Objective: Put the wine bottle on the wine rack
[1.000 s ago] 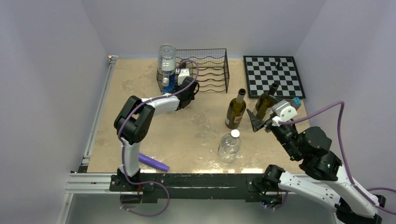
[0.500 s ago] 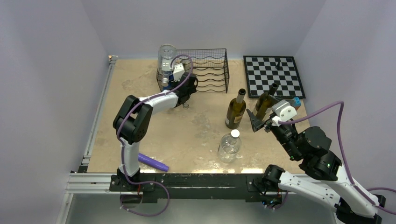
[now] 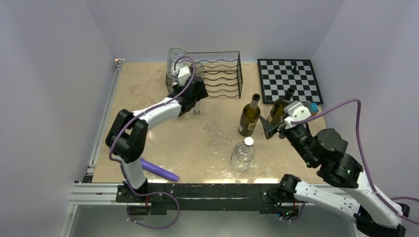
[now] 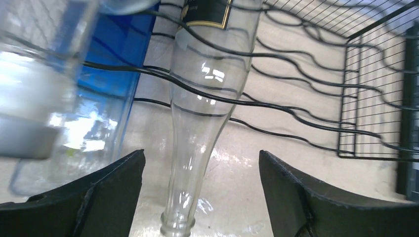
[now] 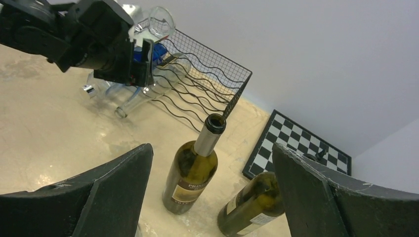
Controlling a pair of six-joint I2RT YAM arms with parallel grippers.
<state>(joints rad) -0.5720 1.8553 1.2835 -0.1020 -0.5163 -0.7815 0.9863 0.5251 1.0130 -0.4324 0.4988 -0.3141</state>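
Since a second ago the left tool (image 4: 201,154) has spread its jaws and let go of the clear wine bottle (image 4: 202,113), whose neck now lies free between the fingers. Right of centre in the top view, the right tool (image 5: 212,148) is also spread and grasps nothing; it faces an upright olive wine bottle (image 5: 192,177) on the tabletop (image 3: 197,143). Its label begins "PRIN", the rest is not readable. Farther back, the clear bottle lies in the left end of the wine rack (image 3: 222,74), with its neck sticking out. Its black label with a gold edge cannot be read.
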